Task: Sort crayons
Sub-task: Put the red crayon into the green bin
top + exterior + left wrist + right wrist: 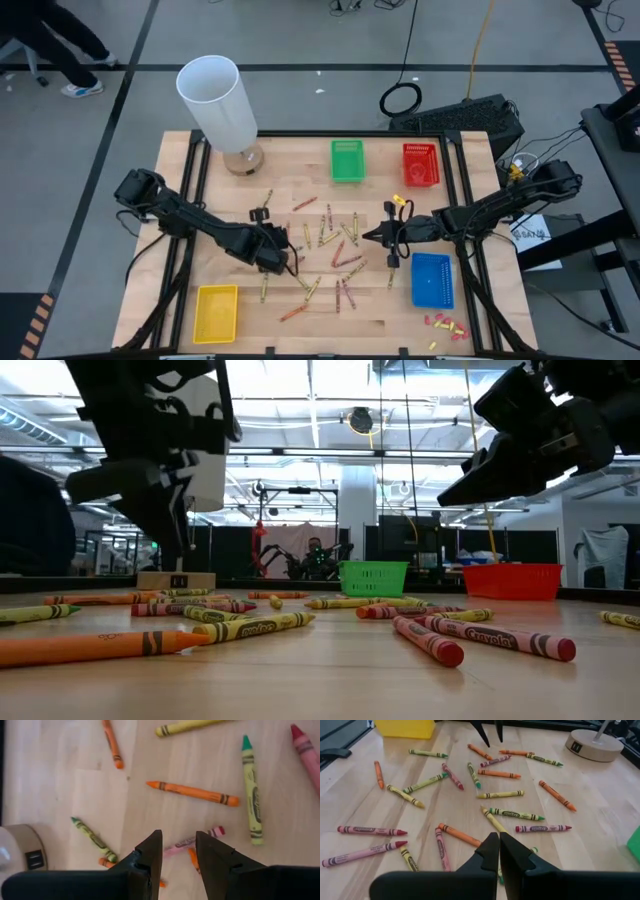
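Many crayons (330,250), red, pink, orange and olive-yellow, lie scattered flat on the middle of the wooden table (300,330). My left gripper (283,258) points steeply down over the left side of the scatter. It is open, and its fingers (150,855) stand on either side of a pink crayon (197,838) on the table below, next to an orange crayon (192,792). My right gripper (368,237) hangs over the scatter's right side. It is shut and empty (499,842), tilted slightly down, with crayons (512,814) spread out beyond it.
A green basket (347,160) and a red basket (421,165) stand at the far edge. A blue basket (432,280) is near right and a yellow basket (217,312) near left. A white lamp (220,100) stands far left on its base (22,850). Small stubs (445,325) lie near right.
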`<state>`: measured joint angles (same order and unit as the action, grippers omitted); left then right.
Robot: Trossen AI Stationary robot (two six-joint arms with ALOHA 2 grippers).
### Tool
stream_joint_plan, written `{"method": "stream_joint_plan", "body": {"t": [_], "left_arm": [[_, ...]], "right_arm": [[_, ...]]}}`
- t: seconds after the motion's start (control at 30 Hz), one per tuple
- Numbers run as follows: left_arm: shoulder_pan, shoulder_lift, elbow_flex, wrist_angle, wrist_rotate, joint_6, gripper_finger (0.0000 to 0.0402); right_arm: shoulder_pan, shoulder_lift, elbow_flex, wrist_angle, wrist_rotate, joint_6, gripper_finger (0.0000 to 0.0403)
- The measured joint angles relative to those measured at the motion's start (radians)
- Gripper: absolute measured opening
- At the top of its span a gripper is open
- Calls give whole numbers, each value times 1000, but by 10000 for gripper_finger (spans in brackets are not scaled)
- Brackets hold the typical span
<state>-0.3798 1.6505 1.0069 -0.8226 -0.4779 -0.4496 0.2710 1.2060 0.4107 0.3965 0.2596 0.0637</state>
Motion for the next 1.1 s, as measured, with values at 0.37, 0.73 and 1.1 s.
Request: {"method": "stream_joint_plan", "body": {"t": [0.37,0.73,1.1], "left_arm": [[155,-10,0,-6,194,396,112],[290,-11,0,-3,395,770,111],[284,-9,-1,-58,397,859,111]], "right_arm": [[-3,0,0,31,0,-128,0],[-4,0,0,26,-1,-123,0],[-4,0,0,65,1,-110,0]]}}
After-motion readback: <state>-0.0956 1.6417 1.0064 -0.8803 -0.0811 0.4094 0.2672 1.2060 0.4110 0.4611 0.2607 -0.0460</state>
